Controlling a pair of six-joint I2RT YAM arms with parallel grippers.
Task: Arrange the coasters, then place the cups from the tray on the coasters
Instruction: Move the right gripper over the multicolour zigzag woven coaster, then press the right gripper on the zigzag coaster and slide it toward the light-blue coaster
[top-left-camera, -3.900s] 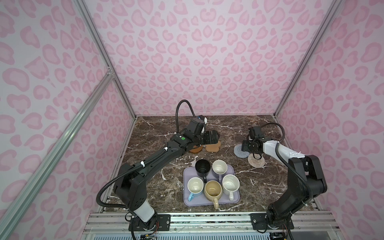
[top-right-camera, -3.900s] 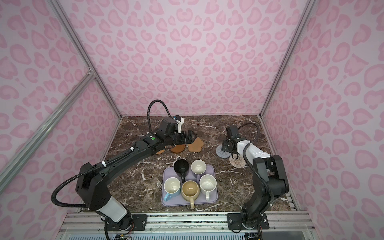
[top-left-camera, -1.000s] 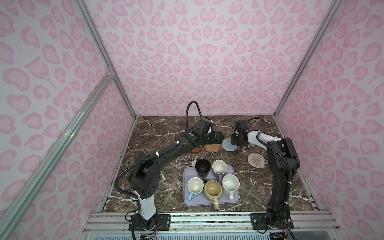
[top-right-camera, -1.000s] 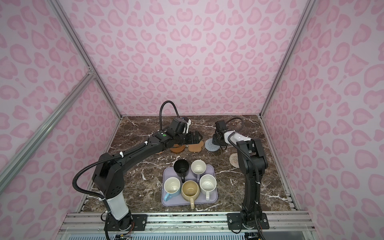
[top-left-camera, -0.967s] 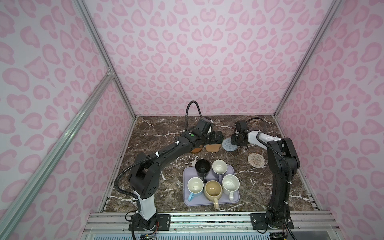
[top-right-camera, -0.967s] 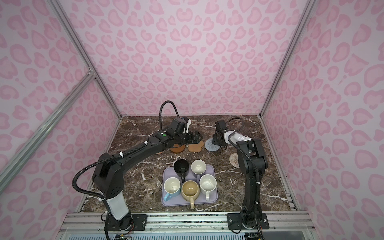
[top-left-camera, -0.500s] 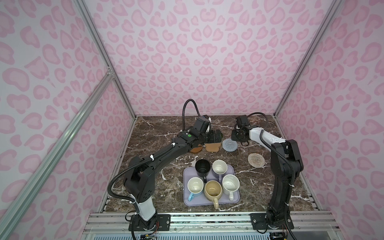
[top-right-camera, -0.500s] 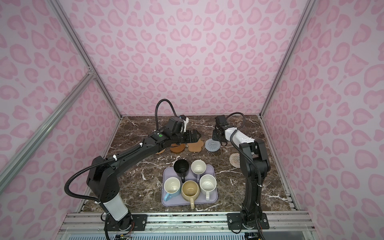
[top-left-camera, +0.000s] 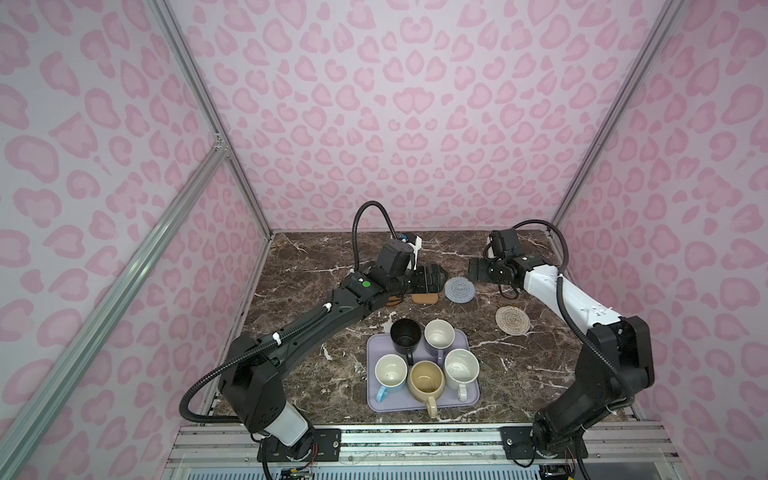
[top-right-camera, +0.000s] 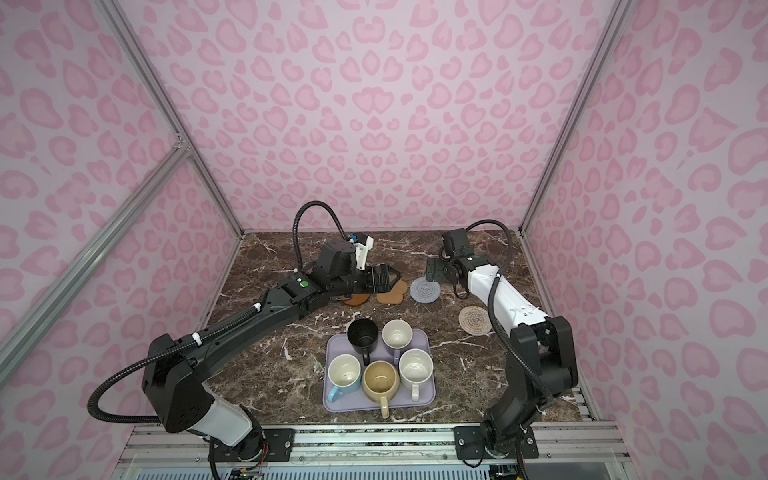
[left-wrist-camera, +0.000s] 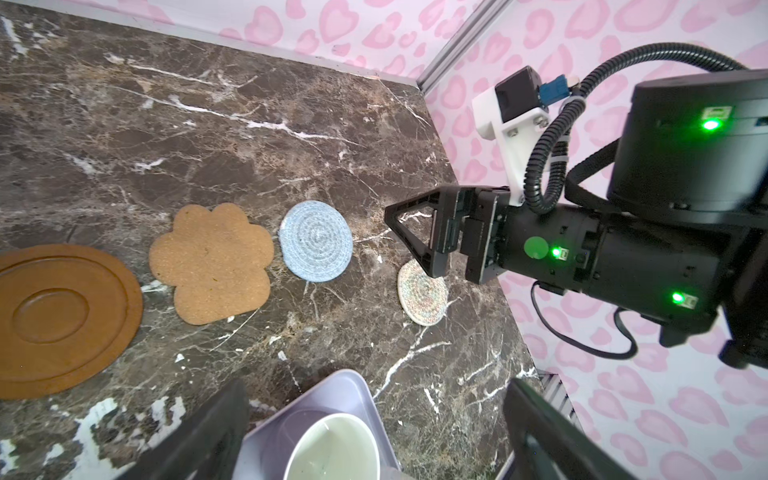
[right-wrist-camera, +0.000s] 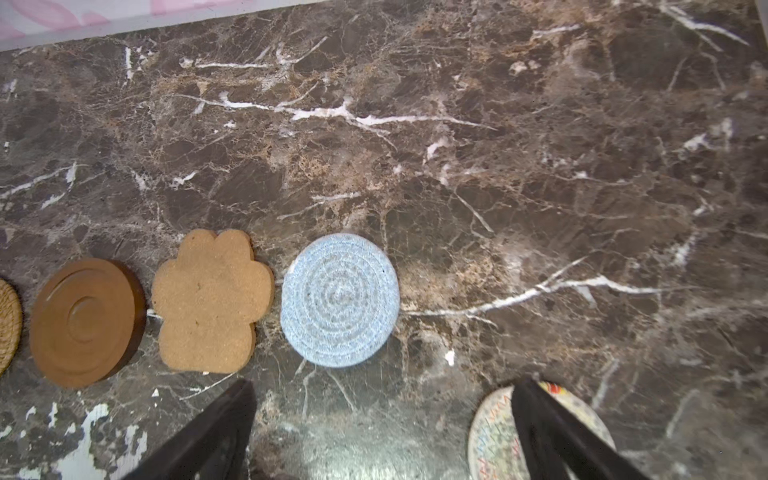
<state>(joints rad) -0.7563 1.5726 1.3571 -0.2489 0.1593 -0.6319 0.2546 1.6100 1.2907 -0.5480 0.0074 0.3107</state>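
Observation:
Along the back of the table the coasters lie in a row: rattan (right-wrist-camera: 7, 324), dark brown (right-wrist-camera: 85, 322), paw-shaped (right-wrist-camera: 212, 300) and grey-blue (top-left-camera: 459, 289). The cream coaster (top-left-camera: 512, 319) lies apart, nearer the front right. My right gripper (top-left-camera: 478, 270) hovers open just right of the grey-blue coaster (right-wrist-camera: 340, 300), holding nothing. My left gripper (top-left-camera: 432, 279) stands open and empty above the paw coaster. The lavender tray (top-left-camera: 378, 349) holds several cups: black (top-left-camera: 405, 336), lavender (top-left-camera: 439, 333), light blue (top-left-camera: 390, 372), yellow-beige (top-left-camera: 426, 378) and speckled white (top-left-camera: 461, 365).
Pink patterned walls with aluminium posts close in the marble table on three sides. The left arm's forearm (top-left-camera: 324, 320) stretches diagonally over the table's left half, hiding part of the coaster row in both top views. A metal rail runs along the front edge.
My right gripper has opened and let go of the grey-blue coaster, which now lies flat beside the paw coaster, and has risen. The left gripper stayed open.

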